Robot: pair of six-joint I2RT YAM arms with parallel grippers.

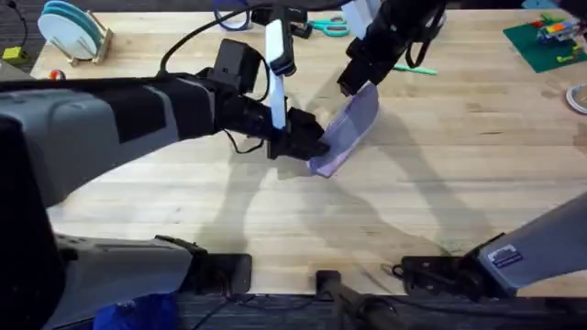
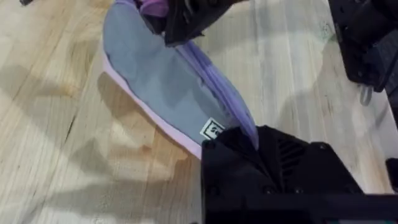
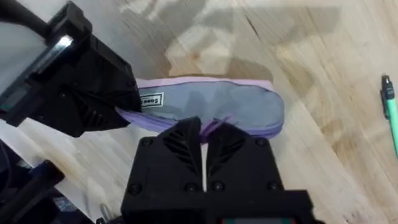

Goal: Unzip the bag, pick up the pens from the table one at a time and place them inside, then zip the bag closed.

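While the lavender pencil pouch (image 1: 353, 130) is held up off the wooden table (image 1: 440, 202), both grippers grip it — the left gripper (image 1: 307, 147) is closed on the low end beside the pale label (image 2: 212, 130), the right gripper (image 1: 359, 81) is closed on the zipper edge (image 3: 214, 124) at the far end. One green pen (image 3: 390, 109) lies on the table well apart from the pouch, near the teal scissors (image 1: 328, 27).

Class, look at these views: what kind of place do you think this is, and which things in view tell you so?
Probably a robotics lab workbench: two robot arms work over a wooden plank table, gripping a purple bag, with scissors and a green pen lying nearby.
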